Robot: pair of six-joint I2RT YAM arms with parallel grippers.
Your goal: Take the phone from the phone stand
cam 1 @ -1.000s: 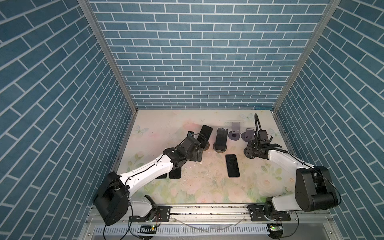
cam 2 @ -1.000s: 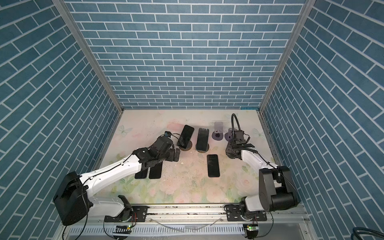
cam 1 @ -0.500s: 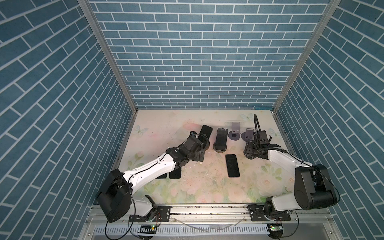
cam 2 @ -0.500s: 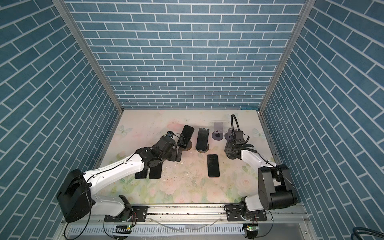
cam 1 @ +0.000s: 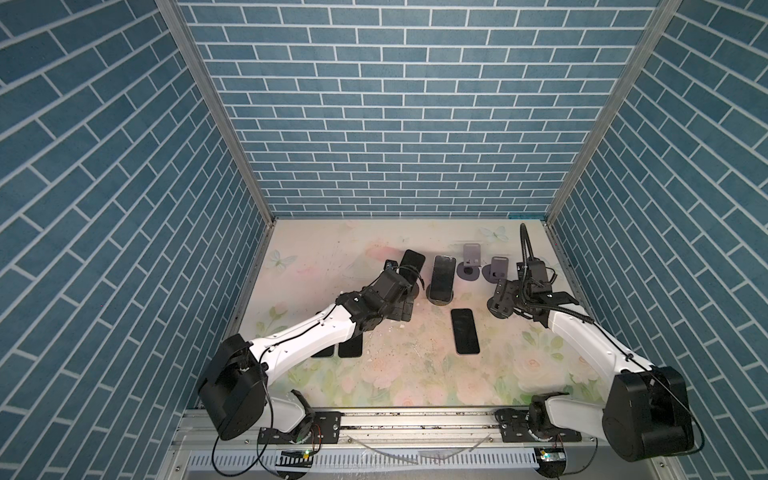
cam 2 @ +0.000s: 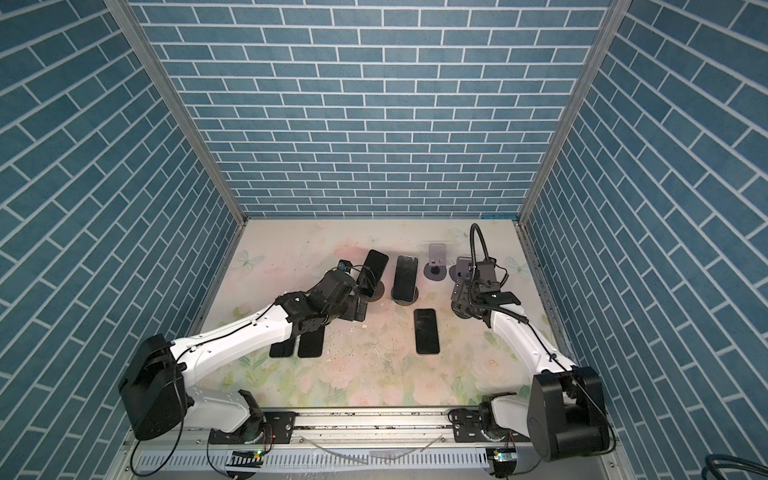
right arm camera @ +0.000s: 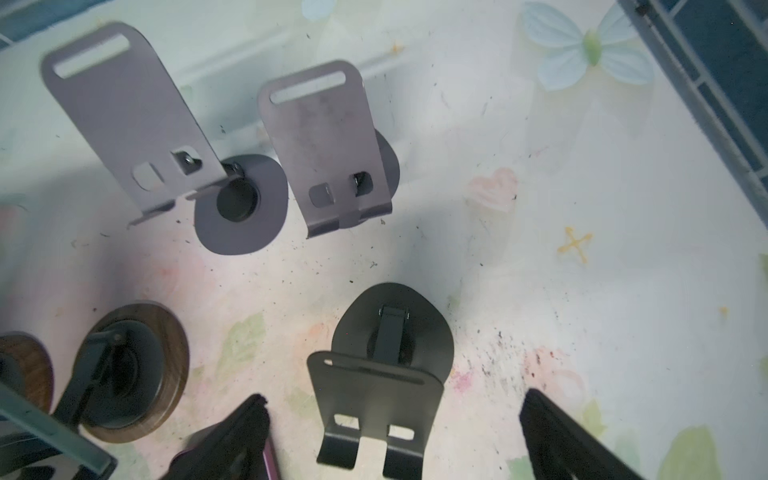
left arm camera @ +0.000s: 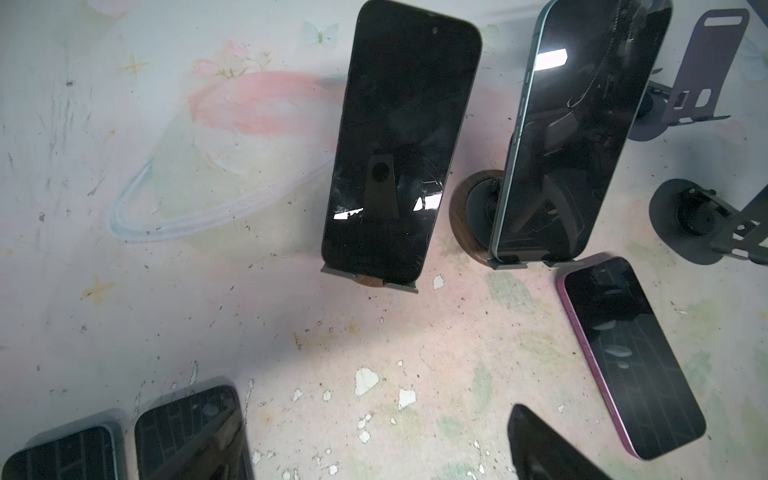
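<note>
The propped phone (left arm camera: pixel 399 141) has a glossy black glass face, smudged and finely scratched near its lower end. The second phone (left arm camera: pixel 573 133) has a smooth satin teal rim that looks like metal. The flat phone (left arm camera: pixel 627 353) has a glossy pink edge. The grey stands (right arm camera: pixel 124 120) are matt bent sheet metal, and so is the dark stand (right arm camera: pixel 378 399). The round base (right arm camera: pixel 172 353) looks like dark polished wood. The tabletop (left arm camera: pixel 208 291) is a matt printed sheet, scuffed and chipped.

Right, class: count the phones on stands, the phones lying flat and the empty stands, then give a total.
Phones on stands: 2
Flat phones: 3
Empty stands: 3
Total: 8
</note>
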